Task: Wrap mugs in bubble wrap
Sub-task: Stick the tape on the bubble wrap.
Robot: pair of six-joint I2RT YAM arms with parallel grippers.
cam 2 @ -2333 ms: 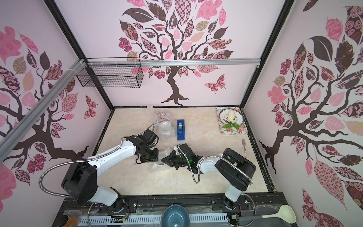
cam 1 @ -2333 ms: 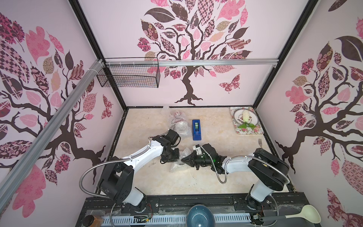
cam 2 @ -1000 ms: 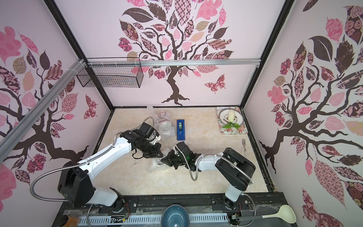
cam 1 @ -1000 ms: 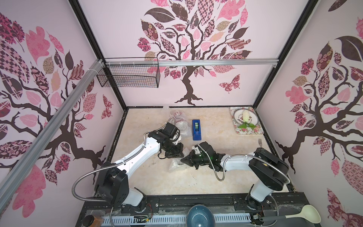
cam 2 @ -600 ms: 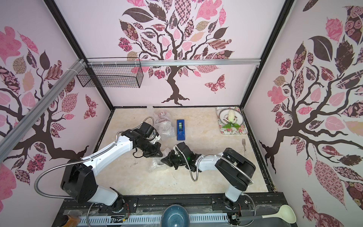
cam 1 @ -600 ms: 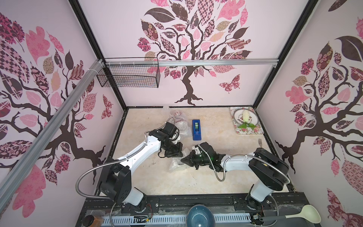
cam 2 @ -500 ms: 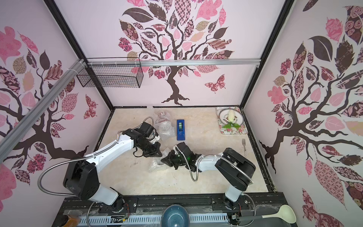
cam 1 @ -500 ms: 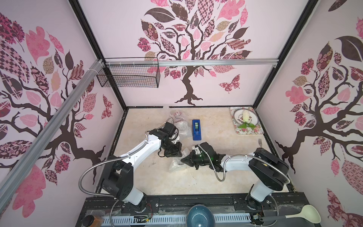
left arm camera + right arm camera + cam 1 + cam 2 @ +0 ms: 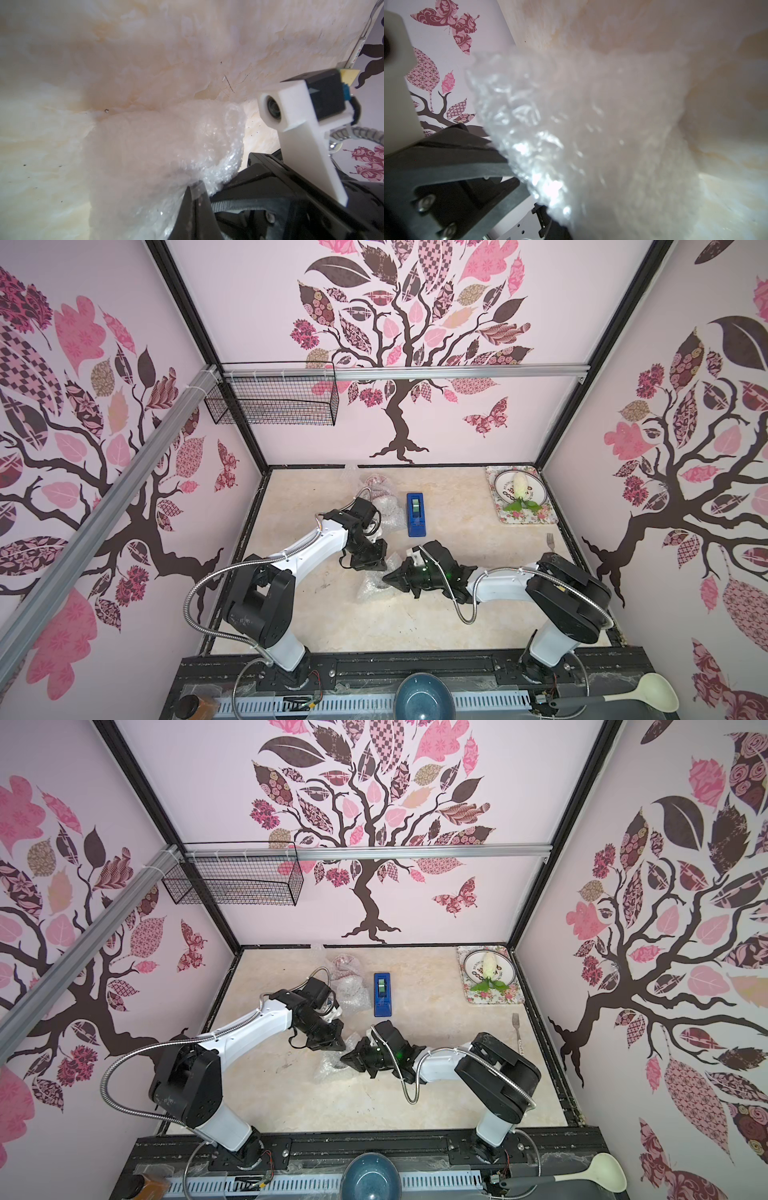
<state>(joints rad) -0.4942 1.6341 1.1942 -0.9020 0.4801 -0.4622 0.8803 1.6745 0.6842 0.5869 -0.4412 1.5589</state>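
Note:
A crumpled bundle of clear bubble wrap [image 9: 369, 587] [image 9: 326, 1068] lies mid-table between both arms. My left gripper [image 9: 381, 563] [image 9: 341, 1045] is shut, and in the left wrist view a fold of the wrap [image 9: 145, 145] is pinched at its fingertips [image 9: 188, 199]. My right gripper [image 9: 385, 578] [image 9: 343, 1057] meets the bundle from the right. Bubble wrap [image 9: 581, 124] fills the right wrist view and hides part of its jaws. Two more wrapped bundles [image 9: 376, 485] [image 9: 390, 512] sit at the back, one with a reddish shape inside. No mug shows bare.
A blue tape dispenser [image 9: 416, 514] lies behind the grippers. A floral tray [image 9: 540, 518] with a plate sits back right, with a fork [image 9: 550, 541] near the right edge. A blue bowl [image 9: 423, 697] and ladle [image 9: 648, 693] rest on the front rail. A wire basket [image 9: 270, 400] hangs back left.
The left arm's elbow swung and its gripper shifted slightly over the bundle, staying shut. The right arm and the bundle have hardly moved.

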